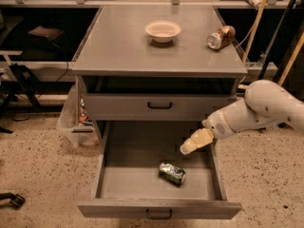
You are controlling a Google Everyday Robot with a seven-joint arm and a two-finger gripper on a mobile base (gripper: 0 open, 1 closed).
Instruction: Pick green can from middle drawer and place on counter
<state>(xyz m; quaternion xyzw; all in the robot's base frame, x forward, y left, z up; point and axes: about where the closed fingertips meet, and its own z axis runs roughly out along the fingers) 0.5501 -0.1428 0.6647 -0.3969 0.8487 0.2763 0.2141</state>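
Reaching step: the claw (187, 147) hovers over the drawer (128, 179), near the green can (172, 172). Whether the claw is apart or together, I cannot tell. Next, it should lower onto the can.

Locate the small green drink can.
In the camera view, the small green drink can lies on its side right of centre in the open grey metal middle drawer, the cream gripper hovering just up and right of it.

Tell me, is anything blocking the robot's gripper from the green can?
Nothing visible does. The gripper hangs over the open middle drawer, a little above the green can, which lies alone on the drawer floor.
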